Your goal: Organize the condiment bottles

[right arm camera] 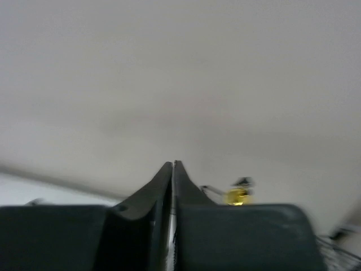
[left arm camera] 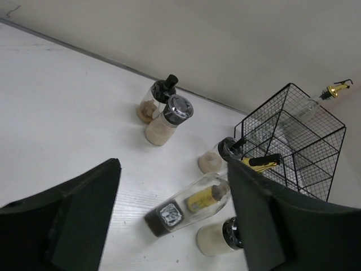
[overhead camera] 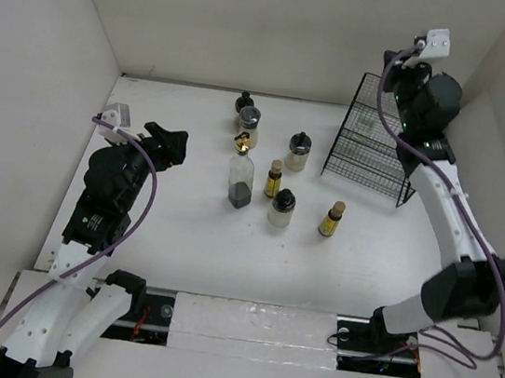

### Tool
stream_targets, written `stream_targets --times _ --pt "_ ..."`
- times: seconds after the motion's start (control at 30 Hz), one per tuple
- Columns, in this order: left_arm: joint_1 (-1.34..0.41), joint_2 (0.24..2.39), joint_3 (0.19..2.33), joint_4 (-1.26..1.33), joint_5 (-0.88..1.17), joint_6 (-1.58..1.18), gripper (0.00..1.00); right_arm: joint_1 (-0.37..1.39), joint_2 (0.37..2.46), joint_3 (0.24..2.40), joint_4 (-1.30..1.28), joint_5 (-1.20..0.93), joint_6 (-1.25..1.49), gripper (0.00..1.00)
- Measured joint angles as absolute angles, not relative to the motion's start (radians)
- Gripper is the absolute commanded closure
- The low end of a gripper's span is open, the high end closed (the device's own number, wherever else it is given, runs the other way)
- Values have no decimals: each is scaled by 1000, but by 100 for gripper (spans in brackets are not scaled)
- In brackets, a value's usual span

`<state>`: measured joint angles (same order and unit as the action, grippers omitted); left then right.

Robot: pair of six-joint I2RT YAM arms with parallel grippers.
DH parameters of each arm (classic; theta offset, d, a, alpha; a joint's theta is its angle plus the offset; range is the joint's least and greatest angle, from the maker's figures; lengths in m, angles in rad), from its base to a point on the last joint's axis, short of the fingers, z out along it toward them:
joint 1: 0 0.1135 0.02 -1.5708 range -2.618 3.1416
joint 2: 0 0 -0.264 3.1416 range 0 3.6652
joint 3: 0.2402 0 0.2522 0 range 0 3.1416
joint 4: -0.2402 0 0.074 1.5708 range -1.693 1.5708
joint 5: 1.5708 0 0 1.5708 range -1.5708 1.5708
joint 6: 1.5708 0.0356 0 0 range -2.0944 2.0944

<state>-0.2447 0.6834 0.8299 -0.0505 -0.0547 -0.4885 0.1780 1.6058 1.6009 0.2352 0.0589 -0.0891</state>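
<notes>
Bottles (overhead camera: 240, 183) stand upright, necks up; left fingers (left arm camera: 73, 226) spread, right fingers (right arm camera: 146, 197) pressed together.

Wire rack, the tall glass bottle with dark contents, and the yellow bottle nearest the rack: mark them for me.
wire rack (overhead camera: 363, 153): top view, on its front mesh.
tall glass bottle (overhead camera: 240, 185): top view, on its body.
yellow bottle (overhead camera: 329, 223): top view, on its yellow body.

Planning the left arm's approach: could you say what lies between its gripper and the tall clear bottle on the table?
Top view: only bare table separates the left gripper from the tall clear bottle.
</notes>
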Motion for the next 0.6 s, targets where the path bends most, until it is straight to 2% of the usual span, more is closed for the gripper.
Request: stream_targets --times 0.03,0.1,0.17,0.2,0.23,0.3,0.33,0.43,0.6 --pt "-245 683 830 -51 -57 -491 50 193 1537 1539 250 -15 -86 100" --pt "-245 683 830 -52 -62 -497 65 241 1419 1408 302 -168 -81 99" --pt "-245 683 830 -53 -65 -495 79 305 1338 1259 390 -302 -72 77" --pt "-245 683 830 -54 -64 -496 79 339 1318 1201 410 -363 -65 63" --pt "-245 683 830 -54 -64 -495 79 376 1312 1154 419 -421 -69 37" --pt "-245 684 830 -54 -64 -495 72 443 1338 1106 398 -505 -93 22" --pt "-245 683 830 -55 -65 -495 60 476 1356 1095 373 -532 -110 13" --pt "-245 683 830 -57 -65 -496 50 546 1378 1061 309 -572 -161 6" --pt "-245 682 830 -57 -60 -496 47 622 1423 1069 289 -606 -200 5"
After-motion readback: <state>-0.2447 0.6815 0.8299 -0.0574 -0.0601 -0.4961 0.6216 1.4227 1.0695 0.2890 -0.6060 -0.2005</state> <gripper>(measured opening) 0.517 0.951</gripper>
